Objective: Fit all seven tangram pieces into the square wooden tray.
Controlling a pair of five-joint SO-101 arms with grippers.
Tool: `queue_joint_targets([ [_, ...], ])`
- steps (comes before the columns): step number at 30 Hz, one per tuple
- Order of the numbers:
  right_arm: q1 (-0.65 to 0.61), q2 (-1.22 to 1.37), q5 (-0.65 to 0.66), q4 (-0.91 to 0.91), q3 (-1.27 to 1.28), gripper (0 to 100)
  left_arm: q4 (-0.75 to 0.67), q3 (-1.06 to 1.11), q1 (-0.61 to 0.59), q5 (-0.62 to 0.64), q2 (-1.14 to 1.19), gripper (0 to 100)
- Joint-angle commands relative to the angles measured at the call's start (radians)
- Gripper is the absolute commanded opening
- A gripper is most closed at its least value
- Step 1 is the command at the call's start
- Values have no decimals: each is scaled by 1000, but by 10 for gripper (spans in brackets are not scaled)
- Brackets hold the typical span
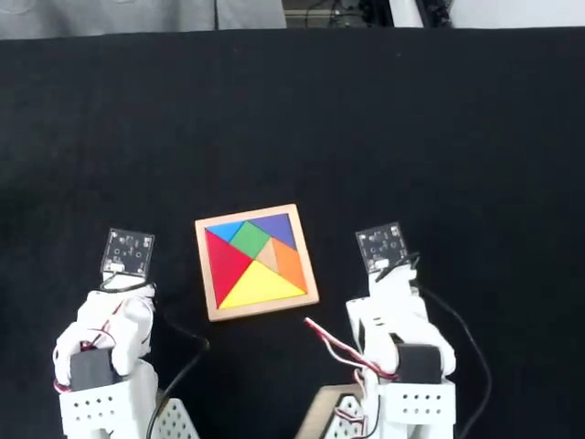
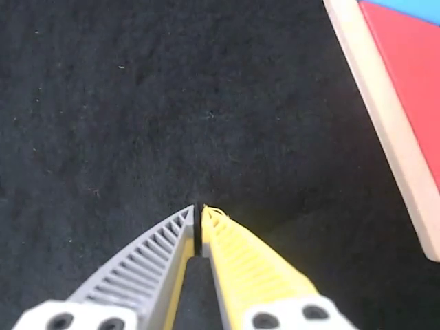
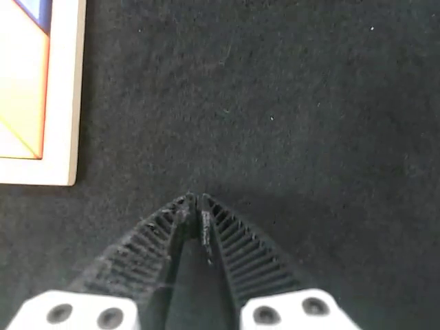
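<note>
The left claw (image 2: 199,210) is pinching shut, its grey and yellow fingertips meeting with nothing between them. It is hanging over the black cloth (image 1: 366,119), just left of the square wooden tray (image 1: 265,309). The right claw (image 3: 196,200) is doing the same on the other side, its black fingers pressed together and gripping nothing, just right of the tray. The left arm (image 1: 102,343) and the right arm (image 1: 402,338) are sitting folded at the near edge of the table.

Between them the tray is lying flat, turned a little, touching neither claw. Seven pieces are filling it edge to edge:
- the red triangle (image 1: 227,265) on the left
- the yellow triangle (image 1: 259,286) along the near side
- the light blue triangle (image 1: 224,229) at the far left corner
- the green square (image 1: 249,239) beside it
- the purple piece (image 1: 277,229) at the far right
- the orange piece (image 1: 290,263) on the right
- a small tan triangle (image 1: 267,255) in the middle
</note>
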Motion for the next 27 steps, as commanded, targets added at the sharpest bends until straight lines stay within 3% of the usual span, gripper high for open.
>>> queue_joint_targets([
  [1,-8,-84,2,8,-2,15,-9,21,7,158,-2,29],
  [4,-2,-85,2,8,-2,15,-11,21,1,227,-2,29],
  [27,-2,-85,5,8,-2,16,-11,21,2,227,-2,30],
])
